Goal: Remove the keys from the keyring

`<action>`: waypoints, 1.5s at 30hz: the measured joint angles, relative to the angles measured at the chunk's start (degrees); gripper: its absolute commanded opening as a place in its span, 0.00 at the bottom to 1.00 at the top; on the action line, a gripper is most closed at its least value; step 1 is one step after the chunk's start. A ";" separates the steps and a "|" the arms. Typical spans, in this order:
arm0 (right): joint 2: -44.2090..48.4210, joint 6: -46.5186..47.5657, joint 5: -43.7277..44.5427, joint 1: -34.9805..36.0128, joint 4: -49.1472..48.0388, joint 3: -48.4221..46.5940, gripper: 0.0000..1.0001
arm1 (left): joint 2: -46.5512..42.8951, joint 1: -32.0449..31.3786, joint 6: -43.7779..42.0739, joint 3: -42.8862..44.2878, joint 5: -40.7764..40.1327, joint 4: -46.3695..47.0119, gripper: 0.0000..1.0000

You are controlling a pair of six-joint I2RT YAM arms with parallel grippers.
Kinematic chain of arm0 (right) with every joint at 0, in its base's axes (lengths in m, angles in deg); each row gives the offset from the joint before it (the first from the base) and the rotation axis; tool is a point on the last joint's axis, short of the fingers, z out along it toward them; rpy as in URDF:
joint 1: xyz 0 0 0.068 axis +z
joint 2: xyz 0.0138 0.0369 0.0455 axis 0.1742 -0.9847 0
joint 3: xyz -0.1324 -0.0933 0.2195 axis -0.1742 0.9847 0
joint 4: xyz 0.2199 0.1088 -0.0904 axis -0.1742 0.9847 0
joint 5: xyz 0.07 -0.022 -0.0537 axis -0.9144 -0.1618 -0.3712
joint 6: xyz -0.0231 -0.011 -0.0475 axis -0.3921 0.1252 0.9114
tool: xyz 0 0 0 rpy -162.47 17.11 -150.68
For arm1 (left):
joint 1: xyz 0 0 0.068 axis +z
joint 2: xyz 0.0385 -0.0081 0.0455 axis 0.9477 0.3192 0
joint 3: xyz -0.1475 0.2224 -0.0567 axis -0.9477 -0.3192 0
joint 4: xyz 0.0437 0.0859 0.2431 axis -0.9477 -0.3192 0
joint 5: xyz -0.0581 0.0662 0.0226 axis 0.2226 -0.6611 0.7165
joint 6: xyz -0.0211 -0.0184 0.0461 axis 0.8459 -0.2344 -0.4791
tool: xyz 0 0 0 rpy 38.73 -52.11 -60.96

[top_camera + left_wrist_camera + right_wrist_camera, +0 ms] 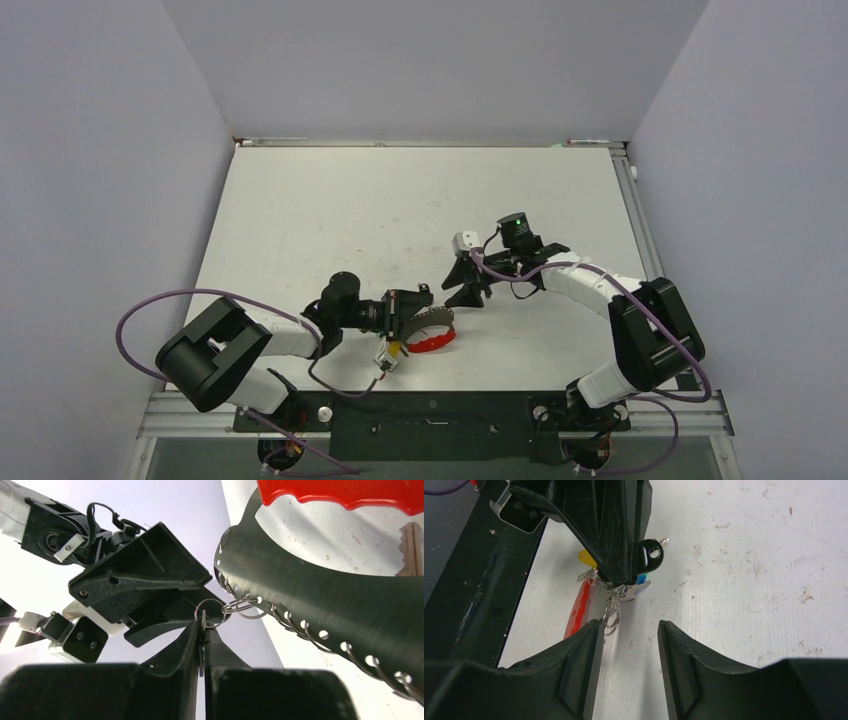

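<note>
The left tool is clamped together on one of the keys — a small wire ring links it to the grey half of the keyring. Seen from above, the keyring sits at 5 o'clock from that tool, low over the counter. The right tool hangs at the keyring's 1 o'clock, fingers apart.

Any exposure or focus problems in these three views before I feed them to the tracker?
Left wrist: backlit, background blown out white; left gripper and the grey half of the keyring read near-black, though the split ring is sharp. Right wrist: right gripper soft up close, table scuffs crisp, keys partly hidden. Top external: even light, soft shadows, keys tiny.
</note>
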 measured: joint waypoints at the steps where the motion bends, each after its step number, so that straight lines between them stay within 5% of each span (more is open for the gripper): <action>1: -0.11 -0.87 -0.20 0.37 -1.14 -0.02 0.43 | 0.00 0.00 -0.09 -0.04 0.31 0.02 0.00; 14: -3.45 -9.81 -1.31 2.80 -13.18 -0.13 0.37 | -0.07 0.00 -0.98 -0.39 2.40 1.75 0.00; 45: -3.96 -0.76 -4.90 7.39 -0.31 0.98 0.35 | -0.50 0.24 -1.09 -1.27 3.34 2.51 0.00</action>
